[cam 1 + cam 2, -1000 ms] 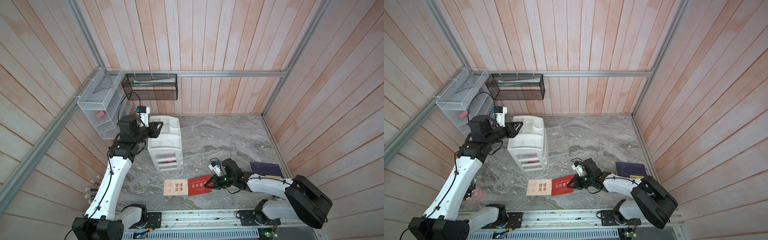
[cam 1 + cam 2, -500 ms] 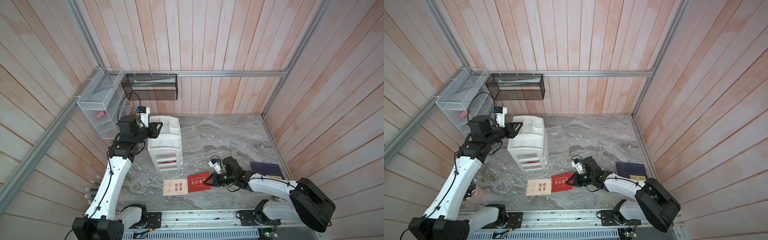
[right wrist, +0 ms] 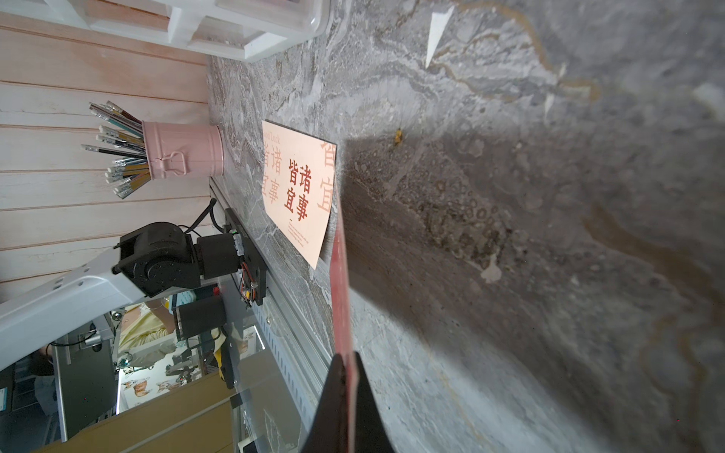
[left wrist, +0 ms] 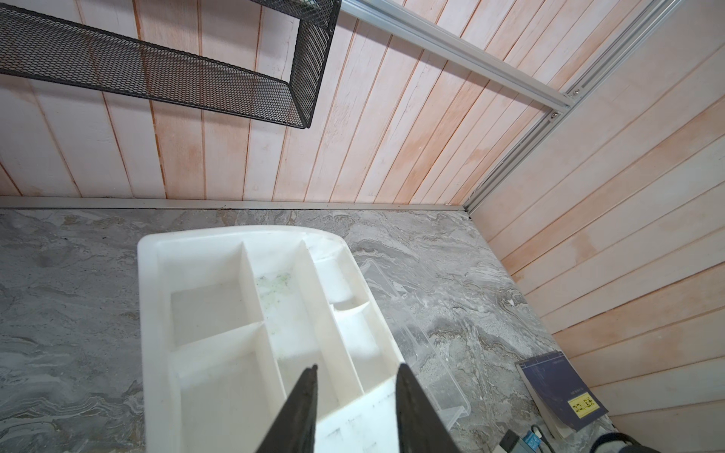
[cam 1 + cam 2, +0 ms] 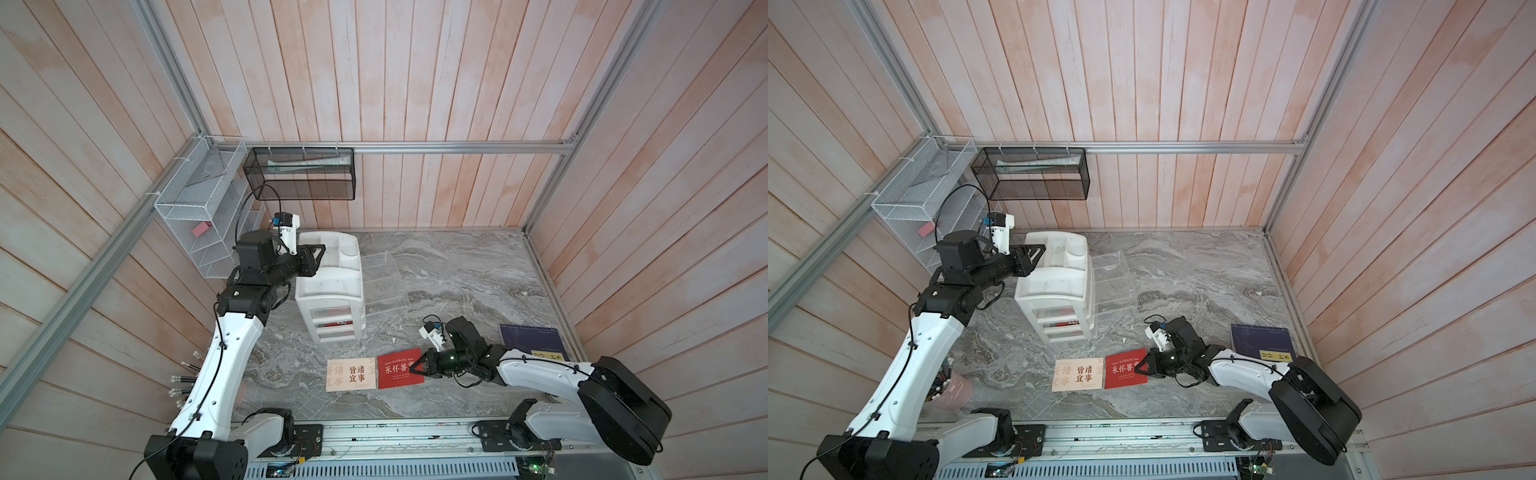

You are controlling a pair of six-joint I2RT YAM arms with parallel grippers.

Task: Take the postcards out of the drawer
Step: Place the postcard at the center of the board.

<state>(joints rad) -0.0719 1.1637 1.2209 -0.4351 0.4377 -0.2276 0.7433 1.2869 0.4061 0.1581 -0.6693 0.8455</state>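
Right gripper (image 5: 417,368), low over the marble tabletop (image 5: 457,270): jaws closed tight on one short edge of a red postcard (image 5: 397,371) with white characters. In the right wrist view, card (image 3: 340,294) seen edge-on, pinched thin between the two dark fingers, raised clear of the marble, dark shadow beneath.

Far edge of the red postcard just beside a cream postcard (image 5: 351,374). Cream postcard flat on the marble, black and faded orange characters face up. Touching or overlapping between the two cards: not determinable.

Beyond both cards: white drawer unit (image 5: 332,286), upright, drawer fronts toward the cards. Behind the clear front of a middle drawer: second red postcard (image 5: 338,323), only partly visible, inside the unit. Just beside the unit, on the right arm's side: clear drawers (image 5: 380,282) on the marble.

Left gripper (image 5: 320,253) above the unit's open top tray. In the left wrist view, same gripper (image 4: 355,376) with jaws part-way apart, white tray dividers visible between the fingers, nothing seen clamped. Contact with the tray rim: not determinable.

Near the right arm, well apart from the cards: navy booklet (image 5: 530,340) with a yellow label, flat on the marble. Near the left arm's base: pink tin (image 3: 184,153) holding pencils. On the walls above the unit: black mesh basket (image 5: 299,174) and white mesh basket (image 5: 195,216).
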